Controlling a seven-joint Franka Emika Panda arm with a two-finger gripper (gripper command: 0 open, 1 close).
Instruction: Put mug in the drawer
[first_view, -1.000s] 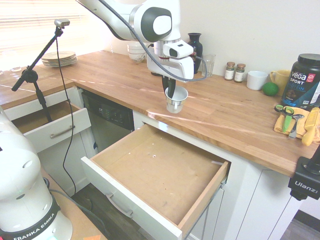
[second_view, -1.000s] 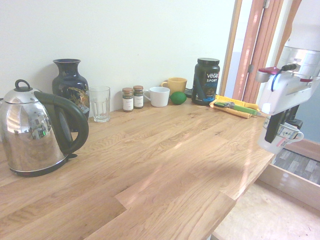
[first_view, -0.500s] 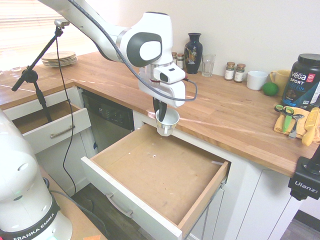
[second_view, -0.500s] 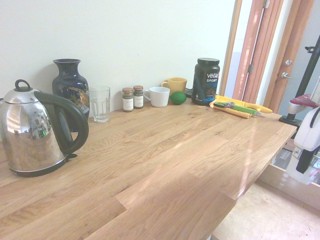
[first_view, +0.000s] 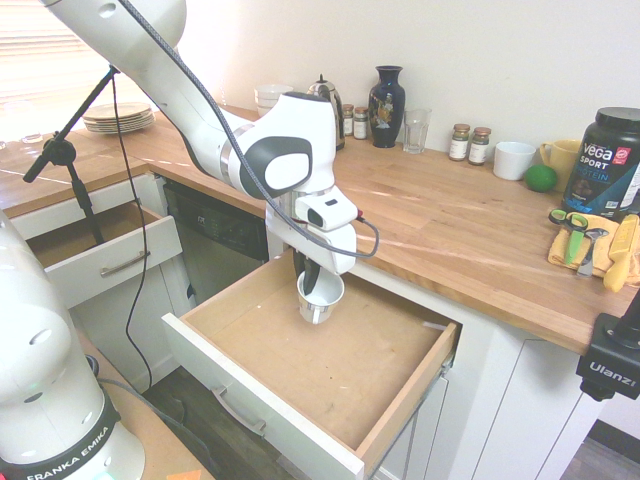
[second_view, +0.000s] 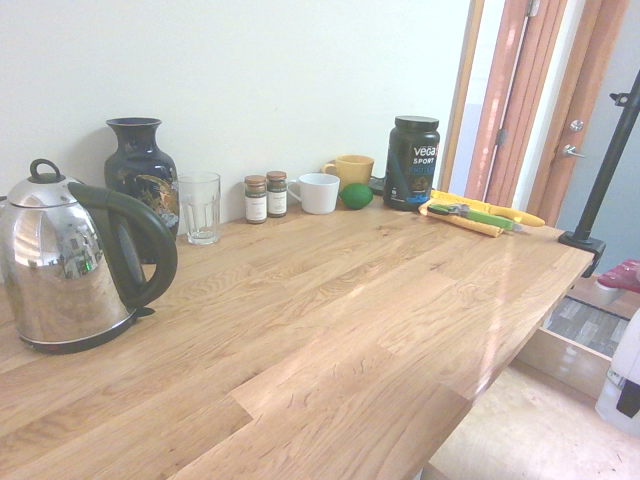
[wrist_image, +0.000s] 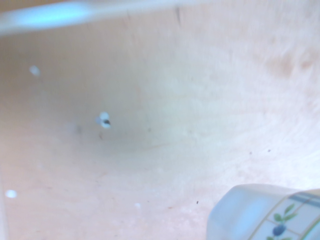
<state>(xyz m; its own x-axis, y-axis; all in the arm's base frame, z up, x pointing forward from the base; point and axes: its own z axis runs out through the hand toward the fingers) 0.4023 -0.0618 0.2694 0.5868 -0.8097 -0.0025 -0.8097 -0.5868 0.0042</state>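
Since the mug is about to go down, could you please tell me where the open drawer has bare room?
The drawer floor is bare from front panel to back wall; the mug, held in the gripper, hangs over its back-left part. The countertop is crowded only along the wall.

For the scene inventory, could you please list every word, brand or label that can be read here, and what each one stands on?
"vega SPORT": on the black tub at the back of the counter.
"Ulanzi": on the black camera mount at the right edge of the first exterior view.
"FRANKA EMIKA": on the white robot base in the near left corner.
Spice jar labels: too small to read.
The mug bears a leaf pattern, no words.
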